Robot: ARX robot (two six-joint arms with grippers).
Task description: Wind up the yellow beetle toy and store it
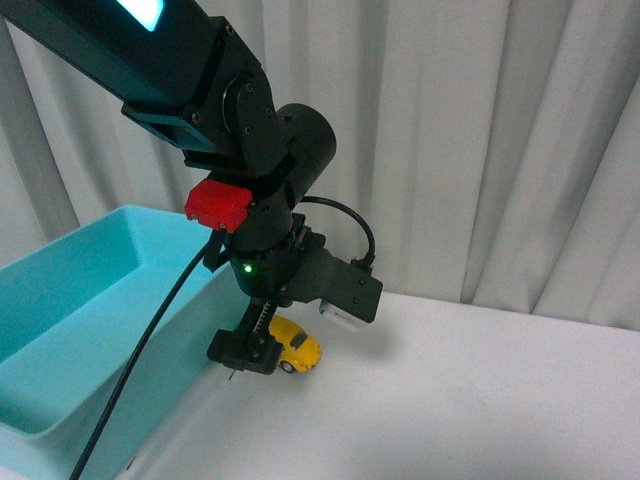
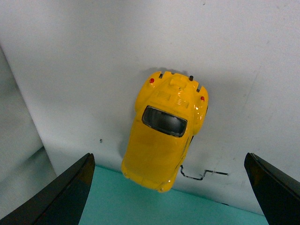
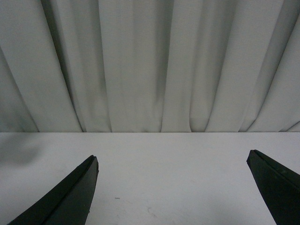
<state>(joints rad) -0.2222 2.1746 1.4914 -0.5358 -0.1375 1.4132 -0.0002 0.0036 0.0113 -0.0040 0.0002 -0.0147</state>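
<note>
Yellow beetle toy [image 2: 165,129]: tiny glossy yellow car, rounded shell, dark windows. It stands on its wheels on the white tabletop [image 1: 500,400], toward the far edge on the left side, just beside the outer wall of the turquoise plastic bin [image 1: 90,280]. It is not in the bin.

Left arm's fingers [image 2: 70,187]: black, spread wide, hanging directly over the toy. Neither finger touches it; clear tabletop shows on both flanks in the left wrist view.

Key relation: the toy's long axis runs across the line joining the two fingers, slightly skewed. The end with two red dots points away from the bin; the other end points toward the bin wall. The toy sits roughly midway in the gap.

Right arm's fingers [image 3: 70,192]: black, also apart, nothing between them. That wrist view shows only bare tabletop and the grey pleated curtain [image 3: 150,61]. The right arm is absent from the front view.

Judgement: the left arm is the nearer one. A straight descent should bring the fingers onto the yellow beetle toy's two flanks. The small skew may need a slight wrist turn first. The bin wall close by leaves little room on that side.
</note>
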